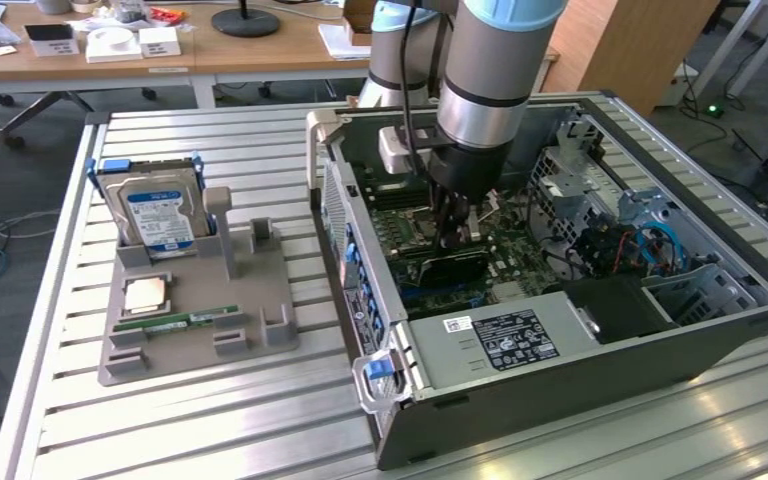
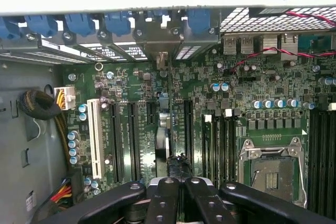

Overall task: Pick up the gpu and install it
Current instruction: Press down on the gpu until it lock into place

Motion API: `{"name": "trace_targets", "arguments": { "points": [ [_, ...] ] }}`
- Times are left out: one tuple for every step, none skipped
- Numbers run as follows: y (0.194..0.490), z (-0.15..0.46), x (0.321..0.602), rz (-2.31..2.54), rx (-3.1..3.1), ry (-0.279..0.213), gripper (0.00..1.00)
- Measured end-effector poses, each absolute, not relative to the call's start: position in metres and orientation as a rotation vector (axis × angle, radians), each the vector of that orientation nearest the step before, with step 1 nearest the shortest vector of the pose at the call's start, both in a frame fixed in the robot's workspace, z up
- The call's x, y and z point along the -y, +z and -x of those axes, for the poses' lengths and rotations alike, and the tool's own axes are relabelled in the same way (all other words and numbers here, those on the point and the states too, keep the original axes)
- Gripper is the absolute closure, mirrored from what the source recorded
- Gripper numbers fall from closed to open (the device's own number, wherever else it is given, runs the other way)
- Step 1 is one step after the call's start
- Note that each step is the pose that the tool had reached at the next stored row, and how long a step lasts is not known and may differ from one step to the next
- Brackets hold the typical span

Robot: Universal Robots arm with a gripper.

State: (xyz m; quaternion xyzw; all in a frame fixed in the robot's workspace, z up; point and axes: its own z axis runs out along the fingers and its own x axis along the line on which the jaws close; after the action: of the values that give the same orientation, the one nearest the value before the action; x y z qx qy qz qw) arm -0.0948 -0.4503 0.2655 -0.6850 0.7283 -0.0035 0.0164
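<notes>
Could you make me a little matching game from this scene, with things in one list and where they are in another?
Things:
1. gpu
2. hard drive
3. RAM stick
4. gripper

Places:
A. lying flat near the front of the grey holder
B. standing upright at the back of the grey holder
C. on the motherboard inside the open computer case
D. reaching down into the case, right over the gpu

Pairs: 1-C, 2-B, 3-A, 4-D
</notes>
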Motion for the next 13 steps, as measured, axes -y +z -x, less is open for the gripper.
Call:
{"name": "trace_targets", "arguments": {
  "points": [
    [0.2650, 0.0948, 0.4503, 2.129, -2.264, -0.010, 0.89],
    [0.2643, 0.0948, 0.4502, 2.129, -2.264, -0.009, 0.89],
    [0.2641, 0.0948, 0.4503, 2.129, -2.264, -0.008, 0.89],
    [0.2641, 0.0949, 0.4503, 2.128, -2.263, -0.007, 0.89],
    [0.2641, 0.0949, 0.4503, 2.128, -2.263, -0.007, 0.89],
    [0.2641, 0.0948, 0.4503, 2.128, -2.263, -0.007, 0.89],
    [0.2639, 0.0948, 0.4503, 2.128, -2.263, -0.006, 0.89],
    [0.2636, 0.0948, 0.4504, 2.127, -2.262, -0.005, 0.89],
    [0.2635, 0.0948, 0.4503, 2.127, -2.262, -0.004, 0.89],
    [0.2634, 0.0948, 0.4503, 2.127, -2.262, -0.003, 0.89],
    [0.2634, 0.0948, 0.4503, 2.127, -2.262, -0.003, 0.89],
    [0.2631, 0.0948, 0.4503, 2.126, -2.261, -0.003, 0.89],
    [0.2627, 0.0948, 0.4503, 2.126, -2.261, -0.002, 0.89]
  ]
}}
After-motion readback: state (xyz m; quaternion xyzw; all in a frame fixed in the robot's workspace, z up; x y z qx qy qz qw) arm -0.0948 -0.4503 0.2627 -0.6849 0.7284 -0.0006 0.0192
